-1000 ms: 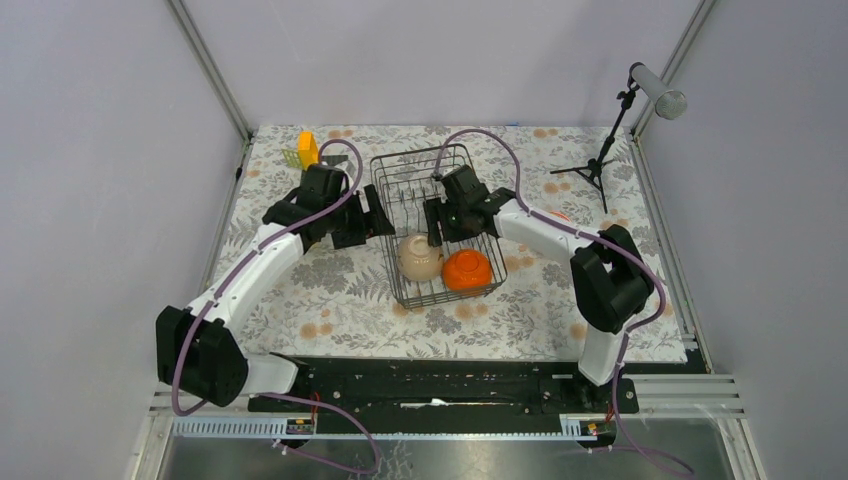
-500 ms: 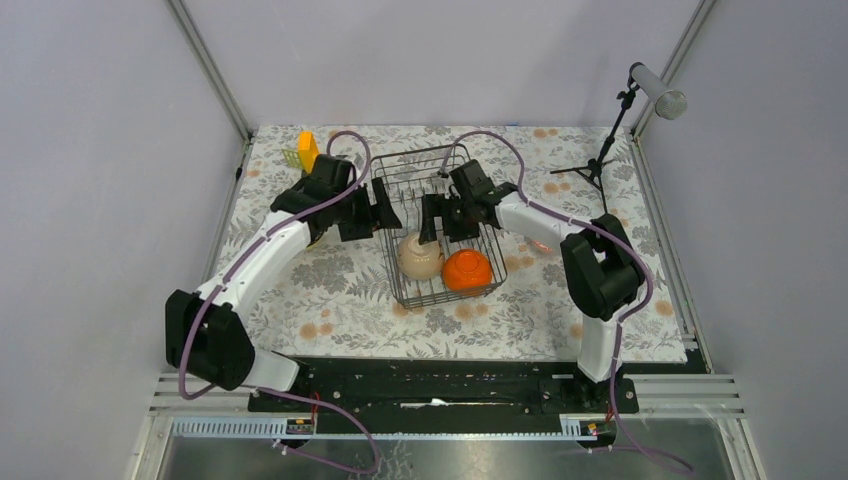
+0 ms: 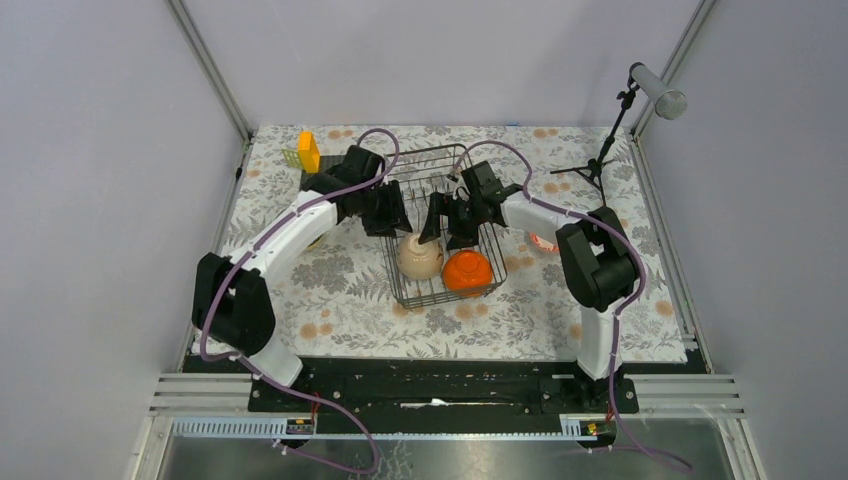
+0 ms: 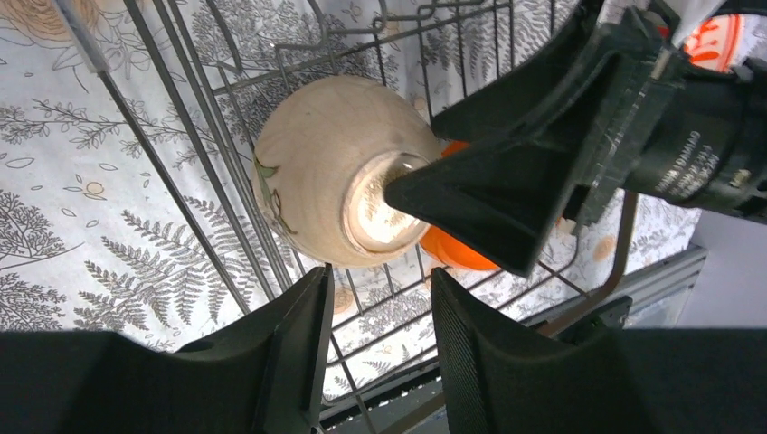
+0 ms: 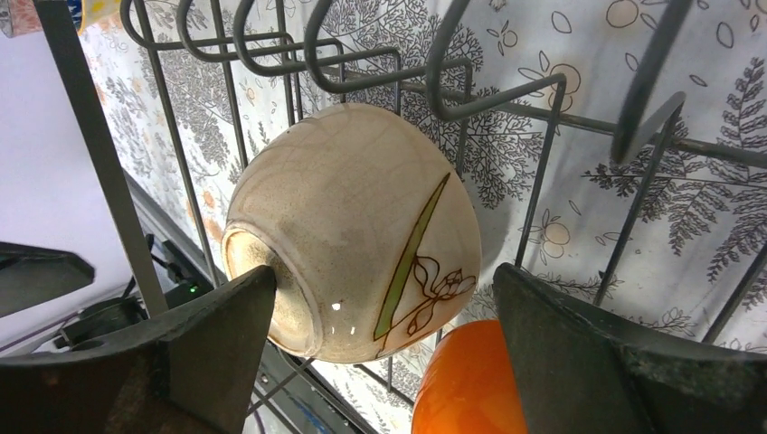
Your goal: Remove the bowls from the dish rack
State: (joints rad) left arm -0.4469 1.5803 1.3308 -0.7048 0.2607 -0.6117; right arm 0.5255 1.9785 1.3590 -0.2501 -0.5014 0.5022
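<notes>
Far left on the worktop (image 3: pixel 330 300), a yellow object (image 3: pixel 307 152) sits at the back corner, out of play. Moving in, the left end effector (image 3: pixel 388 212) hangs over the left wall of the dish rack (image 3: pixel 425 165), fingers parted by a narrow gap with nothing between them. It is released and empty, nose pointed down at the beige bowl (image 3: pixel 420 257). That bowl lies tipped inside the rack at the near left, foot ring showing and a green leaf painted on its flank. Now the right end effector (image 5: pixel 384 276) is the one to watch, jaws spread wide and straddling the beige bowl, one finger by the foot rim, the other off its far side. It is not clamped, and I cannot tell whether either pad touches the glaze. Just right of it and touching or nearly so, the orange bowl (image 3: pixel 467 270) rests upside down at the rack's near right corner. Past the rack wall, half hidden by the right arm, a red-and-white bowl (image 3: pixel 540 243) appears to be out on the worktop, and a stand (image 3: pixel 600 150) is planted at the back right. By my reckoning the job is well along but not finished: two bowls are left in the rack, at least one is out, and the others I cannot place from these views. Next call — a close on the beige one and a lift clear of the wires.
</notes>
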